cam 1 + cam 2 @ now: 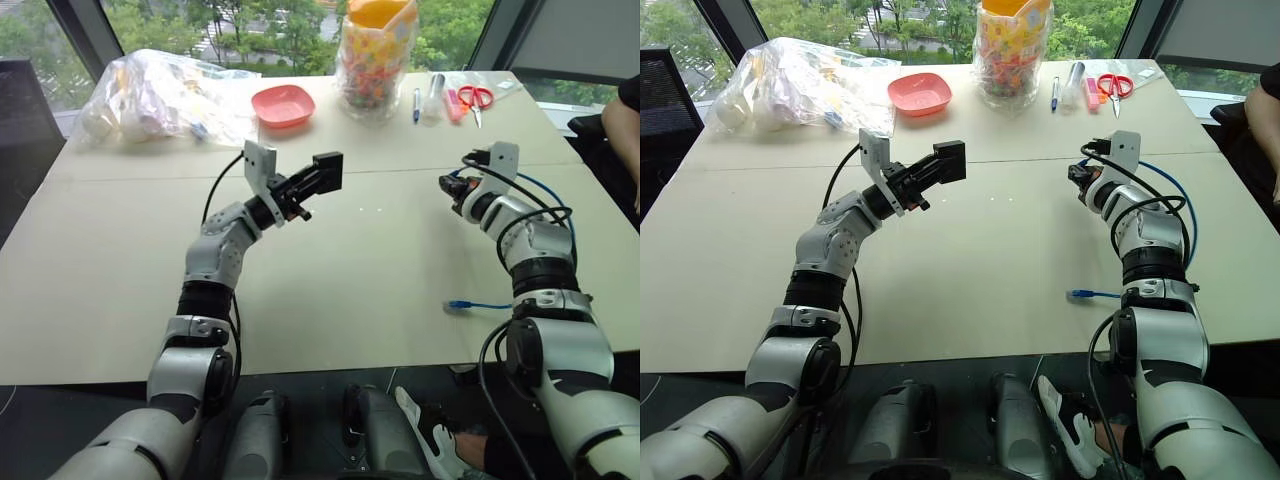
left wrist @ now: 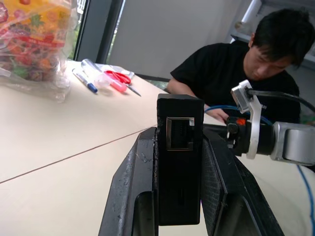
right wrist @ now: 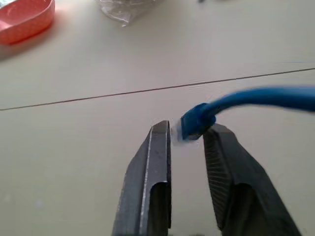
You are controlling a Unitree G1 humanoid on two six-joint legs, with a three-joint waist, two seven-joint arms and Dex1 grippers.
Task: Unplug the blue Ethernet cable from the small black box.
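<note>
The small black box (image 2: 179,162) is clamped in the left gripper (image 1: 318,176), socket empty, facing 3 o'clock. The blue Ethernet cable (image 3: 256,98) plug is loosely held between the parted right gripper (image 3: 187,135) fingers, apparently for release.

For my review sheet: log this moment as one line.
left tool: shut on small black box | socket: empty | blue Ethernet cable: unplugged, plug between right tool fingers

no readable text, labels or signs

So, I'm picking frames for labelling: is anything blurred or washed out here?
Right wrist view: the blue Ethernet cable and its plug are smeared by motion. Left wrist view: the small black box is sharp, the background soft. Eye views: bright window glare along the top.
</note>
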